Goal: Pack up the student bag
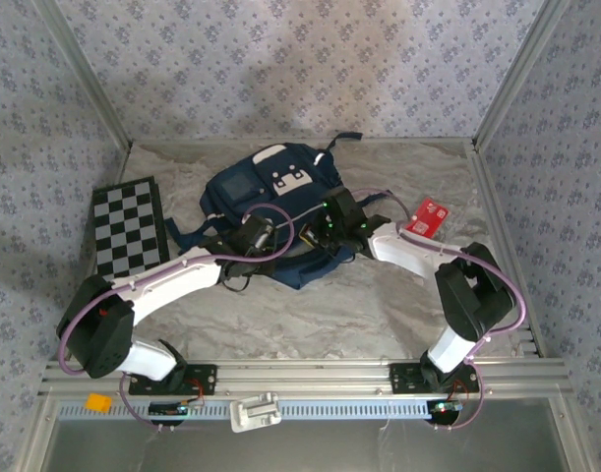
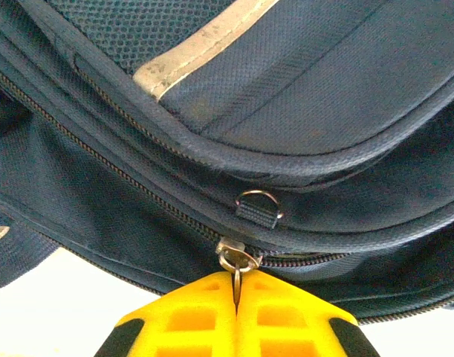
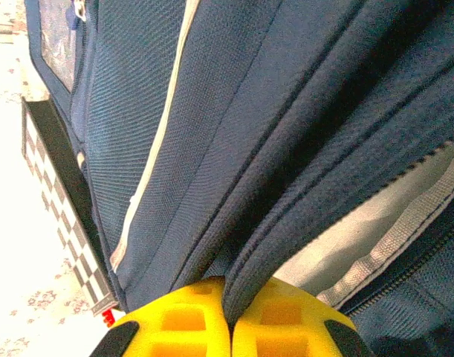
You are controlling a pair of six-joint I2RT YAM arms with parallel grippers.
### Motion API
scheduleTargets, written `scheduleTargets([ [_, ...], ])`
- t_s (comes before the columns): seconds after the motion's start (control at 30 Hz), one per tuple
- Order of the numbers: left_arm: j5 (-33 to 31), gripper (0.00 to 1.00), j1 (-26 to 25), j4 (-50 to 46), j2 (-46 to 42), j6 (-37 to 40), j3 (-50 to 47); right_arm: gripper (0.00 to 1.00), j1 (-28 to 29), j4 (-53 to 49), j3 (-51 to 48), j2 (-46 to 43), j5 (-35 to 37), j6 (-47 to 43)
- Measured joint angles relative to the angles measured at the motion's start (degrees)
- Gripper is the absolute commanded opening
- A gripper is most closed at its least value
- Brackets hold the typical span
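Count on the table [image 1: 379, 305], which is covered with a crumpled pale sheet: one student bag [image 1: 243, 192], one checkered board [image 1: 130, 226], one red card [image 1: 430, 218], and two arms, each with one gripper. The student bag lies flat near the middle of the table, toward the far side. The checkered board is to its left and the red card to its right, both apart from it. The bag is navy blue woven fabric. A white patch [image 1: 285, 177] carrying small dark marks sits at its far end, and dark straps trail out at the sides. The left wrist view shows one light stripe [image 2: 204, 44] across a front panel, piped seams, two closed zipper runs and one small metal D-ring [image 2: 258, 202] on a fabric loop. The left gripper [image 2: 236, 286] is closed, its yellow fingers pinching the metal zipper pull [image 2: 237, 262] at the bag's lower zipper. The right gripper [image 3: 228, 305] is also closed and clamps a folded edge of the bag's fabric between its yellow fingers. Beside that edge the compartment stands parted, exposing pale lining [image 3: 375, 245] and a line of zipper teeth. What lies inside the compartment cannot be made out.
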Motion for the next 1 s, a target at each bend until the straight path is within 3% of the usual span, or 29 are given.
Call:
scheduleTargets([
  [0.23,-2.14,0.00,2.08,4.59,-3.82,1.77,-3.08,0.00,-4.92,-2.62,0.09,-4.55,-6.32,-2.08],
  [0.47,-0.63,0.00,12.26,11.19,-4.68,3.21,-6.60,0.00,-7.69,-5.07,0.07,-7.52,-10.56,-4.42],
  [0.57,1.20,0.00,16.50,12.52,-2.12,3.89,-6.45,0.00,-7.58,-5.22,0.07,-7.72,-10.69,-4.57],
  [0.87,3.65,0.00,18.91,11.19,4.46,6.10,-1.42,0.00,-1.22,-1.38,-0.26,-7.50,-2.40,-3.15],
  [0.97,3.58,0.00,20.37,10.27,6.91,6.97,2.14,0.14,1.49,-0.33,0.42,-6.12,0.94,-2.56],
  [1.0,3.58,0.08,20.74,10.01,7.37,7.32,2.89,0.21,2.01,-0.52,0.98,-5.38,1.81,-2.47],
])
